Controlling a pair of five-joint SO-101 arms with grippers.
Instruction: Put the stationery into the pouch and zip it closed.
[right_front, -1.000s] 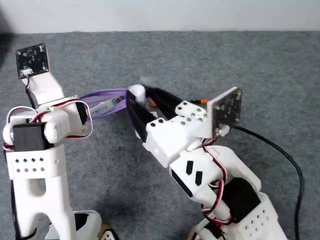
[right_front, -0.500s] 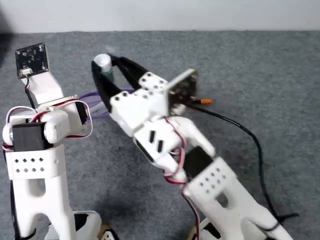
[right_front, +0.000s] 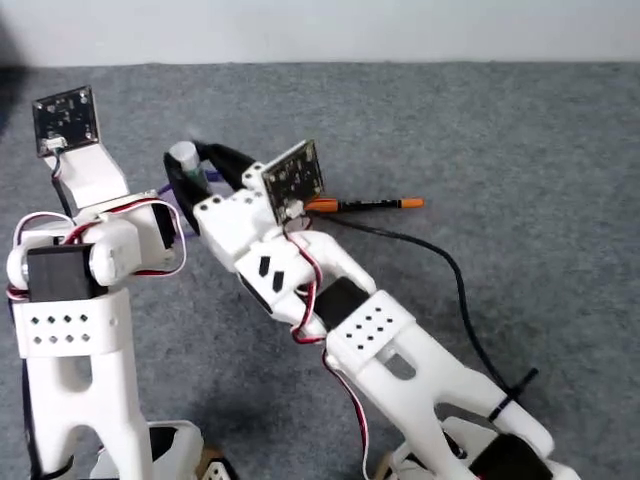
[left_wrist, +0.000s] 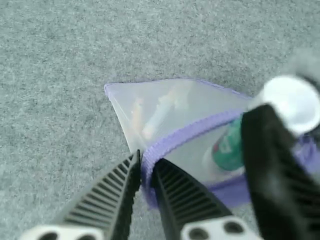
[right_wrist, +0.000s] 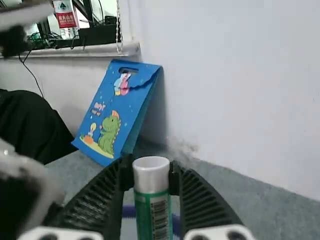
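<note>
A clear pouch (left_wrist: 165, 112) with a purple zip edge lies on the grey carpet, holding a few pale items. My left gripper (left_wrist: 145, 162) is shut on that purple edge near one corner. A green glue stick (right_wrist: 151, 205) with a white cap stands upright between the fingers of my right gripper (right_wrist: 149, 171), which is shut on it. From above, the right gripper (right_front: 190, 165) holds the glue stick (right_front: 183, 155) just beyond the left arm's wrist. In the left wrist view the glue stick's green body (left_wrist: 229, 145) dips into the pouch's mouth. An orange and black pen (right_front: 365, 204) lies on the carpet.
The right arm's black cable (right_front: 440, 270) trails across the carpet on the right. A blue gift bag (right_wrist: 117, 120) leans against the white wall beyond the carpet. Open carpet stretches right of the pen.
My right arm has swung left with the glue stick, from the middle of the carpet over to the pouch's mouth. The pen has come more fully into sight. The left arm has kept still.
</note>
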